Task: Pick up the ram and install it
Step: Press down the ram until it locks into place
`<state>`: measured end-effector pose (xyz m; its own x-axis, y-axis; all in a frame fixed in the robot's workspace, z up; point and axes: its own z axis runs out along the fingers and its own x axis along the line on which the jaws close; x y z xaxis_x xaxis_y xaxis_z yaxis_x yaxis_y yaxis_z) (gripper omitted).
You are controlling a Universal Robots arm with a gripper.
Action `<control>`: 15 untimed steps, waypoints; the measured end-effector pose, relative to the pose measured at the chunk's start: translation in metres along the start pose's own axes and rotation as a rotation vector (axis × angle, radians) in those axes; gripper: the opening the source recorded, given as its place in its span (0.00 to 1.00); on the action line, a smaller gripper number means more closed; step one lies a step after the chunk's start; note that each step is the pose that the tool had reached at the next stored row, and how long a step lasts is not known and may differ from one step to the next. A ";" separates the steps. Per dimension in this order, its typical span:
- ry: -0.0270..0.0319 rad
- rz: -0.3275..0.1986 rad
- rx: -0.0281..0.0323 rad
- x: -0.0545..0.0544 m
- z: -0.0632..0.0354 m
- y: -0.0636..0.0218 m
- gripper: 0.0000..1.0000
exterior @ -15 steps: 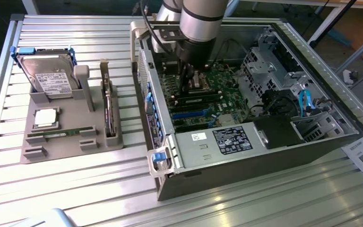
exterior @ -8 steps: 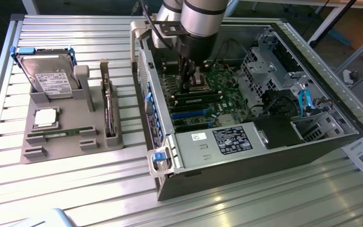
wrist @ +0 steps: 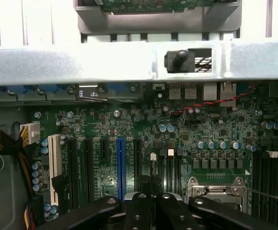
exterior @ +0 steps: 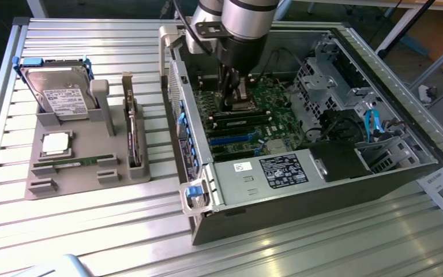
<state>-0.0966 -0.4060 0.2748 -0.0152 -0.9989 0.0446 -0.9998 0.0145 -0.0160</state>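
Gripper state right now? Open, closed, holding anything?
Gripper: fingers closed, nothing visibly held, inside the computer case over the motherboard.

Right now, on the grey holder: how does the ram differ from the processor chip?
Shape: the ram is a long, narrow stick; the processor chip is square.
Colour: the ram is green, the processor chip silver.
Pose: the ram sits between clips, while the processor chip lies flat, face up.
Shared: both rest on the grey holder, well apart from the tool, which is down inside the computer case.
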 end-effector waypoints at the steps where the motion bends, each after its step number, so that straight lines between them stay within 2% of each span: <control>1: 0.0001 0.000 0.0000 0.000 -0.0009 0.0000 0.10; 7: 0.0008 0.000 0.0000 0.000 -0.0062 -0.0001 0.10; 12: 0.0010 0.001 0.0000 0.000 -0.0063 -0.0002 0.10; 15: 0.0012 0.001 0.0001 0.000 -0.0062 -0.0032 0.10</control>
<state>-0.0935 -0.4060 0.2811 -0.0158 -0.9988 0.0457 -0.9998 0.0151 -0.0161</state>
